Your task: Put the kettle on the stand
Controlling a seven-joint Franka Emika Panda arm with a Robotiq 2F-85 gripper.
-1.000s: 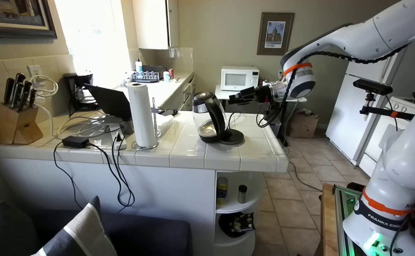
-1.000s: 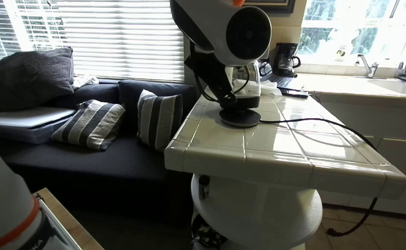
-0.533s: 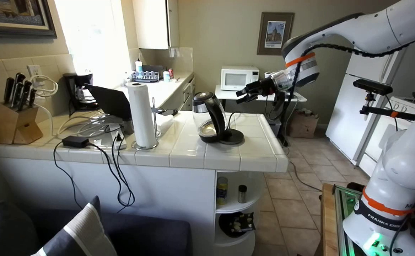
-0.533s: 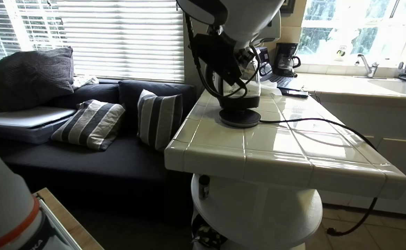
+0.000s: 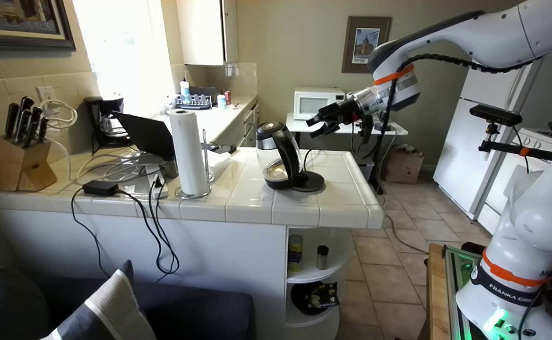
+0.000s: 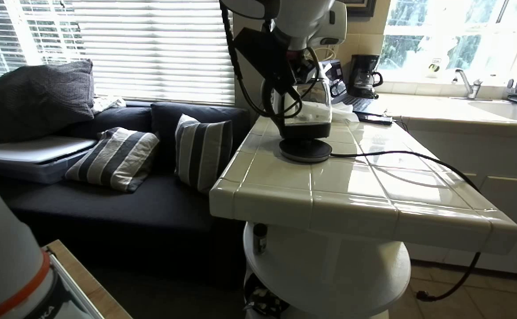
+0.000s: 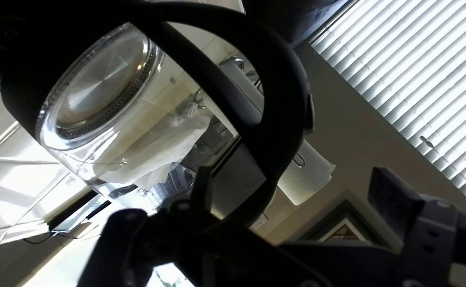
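The kettle (image 5: 270, 130), with its glass body and black handle (image 5: 289, 153), is upright on the tiled counter. Right beside its handle side lies the stand (image 5: 313, 183), a flat black disc; whether the two touch I cannot tell. In an exterior view the kettle's dark bottom band (image 6: 307, 130) shows just behind the stand (image 6: 305, 153). My gripper (image 5: 312, 128) hangs above the stand, a short gap from the handle, its fingers spread with nothing between them. The wrist view shows the handle (image 7: 285, 91) close ahead of my open gripper (image 7: 293, 179); the arm hides the kettle's top in an exterior view.
A paper-towel roll (image 5: 188, 156) on a wire holder and a laptop (image 5: 144, 136) stand past the kettle. From the stand a black cord (image 6: 400, 152) runs across the counter and over its edge. The counter's end (image 5: 374, 212) lies below the gripper's side.
My gripper's fingers have spread apart. It drew back and up from the handle, tilted downward, then came slightly forward again. The kettle and the stand have stayed in place.
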